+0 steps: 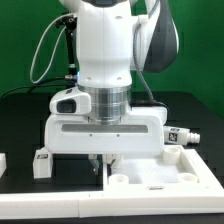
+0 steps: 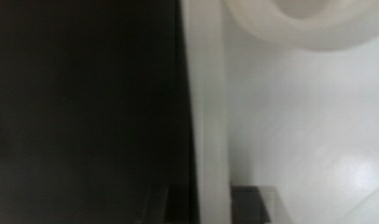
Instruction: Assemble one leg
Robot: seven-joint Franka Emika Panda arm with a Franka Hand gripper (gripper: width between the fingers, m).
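Note:
My gripper [image 1: 103,163] is down at the table, at the near-left edge of the large flat white panel [image 1: 165,172] with the raised rim. In the wrist view my gripper [image 2: 212,206] straddles the panel's rim [image 2: 207,120]. One dark finger [image 2: 253,206] is on the panel's side and the other is on the black table's side, and both look pressed against the rim. One leg [image 1: 40,163], a small white block with a tag, lies at the exterior view's left. Another leg [image 1: 181,135] lies behind the panel at the right.
A round socket [image 2: 296,20] shows in the panel's corner in the wrist view. Another white part [image 1: 3,160] sits at the far left edge of the exterior view. The black table [image 2: 79,110] lies beside the panel's rim.

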